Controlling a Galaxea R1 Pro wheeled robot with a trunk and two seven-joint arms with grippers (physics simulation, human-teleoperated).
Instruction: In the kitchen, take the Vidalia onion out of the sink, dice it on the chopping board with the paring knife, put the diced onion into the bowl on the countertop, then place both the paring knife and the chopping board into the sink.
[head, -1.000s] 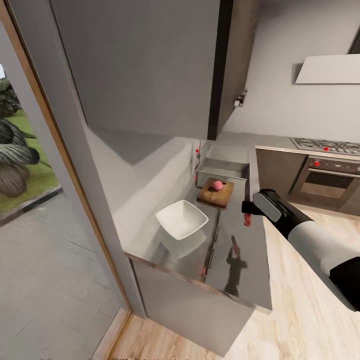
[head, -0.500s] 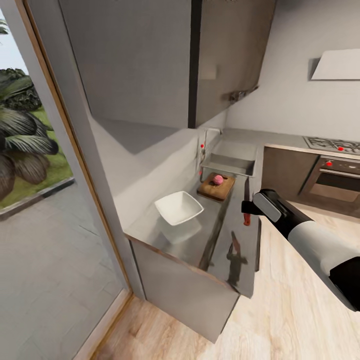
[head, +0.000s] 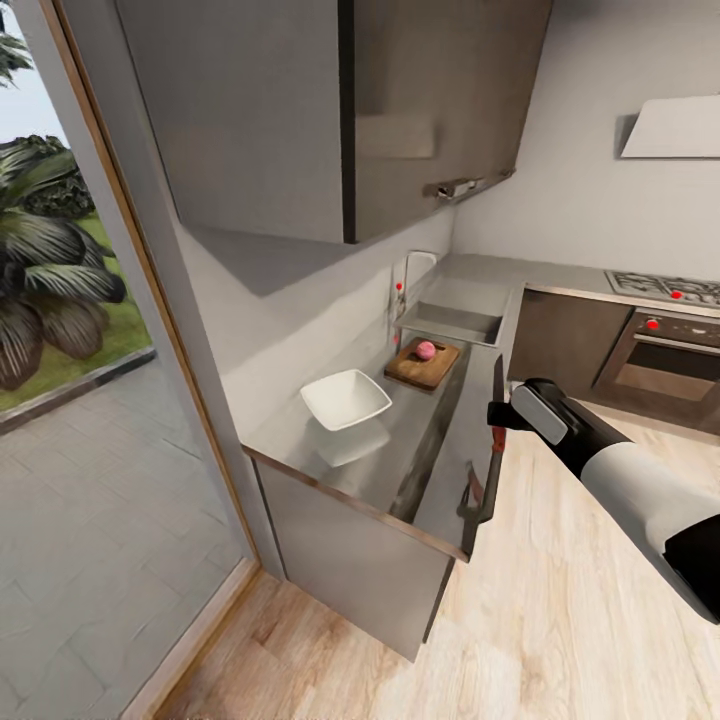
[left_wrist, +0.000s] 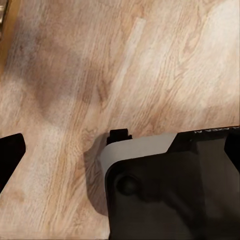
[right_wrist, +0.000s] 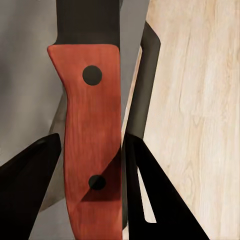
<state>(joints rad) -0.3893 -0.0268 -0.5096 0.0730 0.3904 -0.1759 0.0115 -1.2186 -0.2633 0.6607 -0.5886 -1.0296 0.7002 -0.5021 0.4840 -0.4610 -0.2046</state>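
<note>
**Knife in hand, onion on the board**

Head view: right pincer (head: 497, 415) holds the paring knife (head: 497, 398) blade-up at the countertop (head: 400, 475) edge. Beyond the pincer, the Vidalia onion (head: 426, 350) sits on the chopping board (head: 424, 365), just short of the sink (head: 452, 322). The bowl (head: 346, 399) stands nearer, off to the pincer's left. Judged: onion staged for dicing.

Left wrist view: left pincer (left_wrist: 65, 147) hangs over pale wood floor (left_wrist: 150, 65); jaws parted, nothing between them.

Right wrist view: both fingers (right_wrist: 30, 175) clamp the red handle (right_wrist: 92, 140), blade pointing away from the pincer, ready for cutting.
</note>
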